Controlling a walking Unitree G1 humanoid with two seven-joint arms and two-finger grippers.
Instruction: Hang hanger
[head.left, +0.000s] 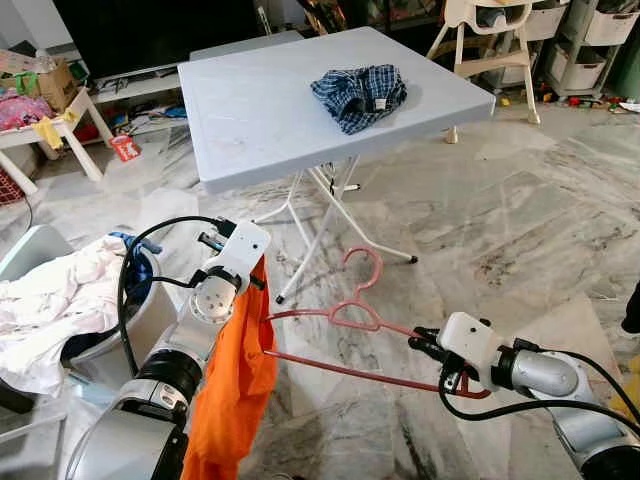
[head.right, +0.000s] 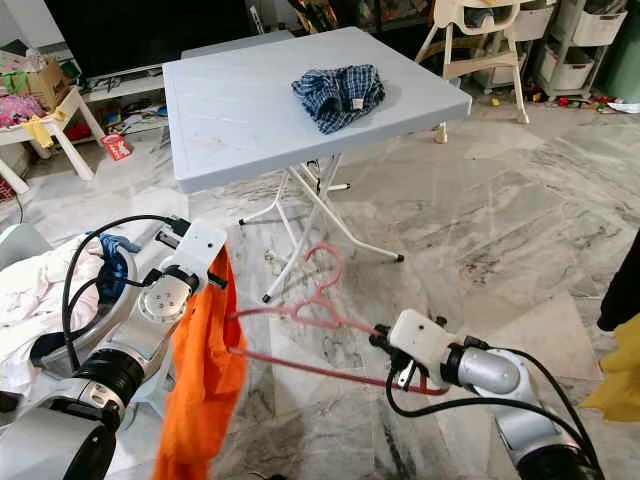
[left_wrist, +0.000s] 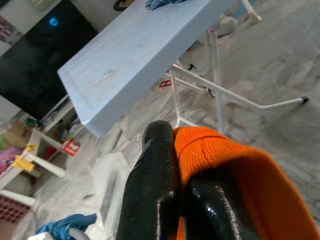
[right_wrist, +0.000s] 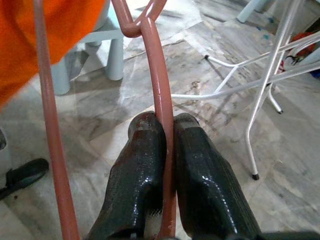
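Observation:
A pink-red plastic hanger (head.left: 345, 318) lies nearly flat in the air above the marble floor, its hook (head.left: 366, 262) pointing toward the table. My right gripper (head.left: 425, 345) is shut on the hanger's shoulder bar, which passes between the black fingers (right_wrist: 145, 165) in the right wrist view. My left gripper (head.left: 258, 275) is shut on an orange garment (head.left: 235, 375) that hangs down from it, next to the hanger's other end. In the left wrist view the orange cloth (left_wrist: 235, 170) bulges over the black fingers (left_wrist: 155, 185).
A light blue folding table (head.left: 260, 110) stands ahead with a blue plaid garment (head.left: 358, 95) on top and white legs (head.left: 320, 220) below. At the left a basket (head.left: 120, 300) holds white laundry (head.left: 50, 300). Shelves, a high chair and clutter line the back.

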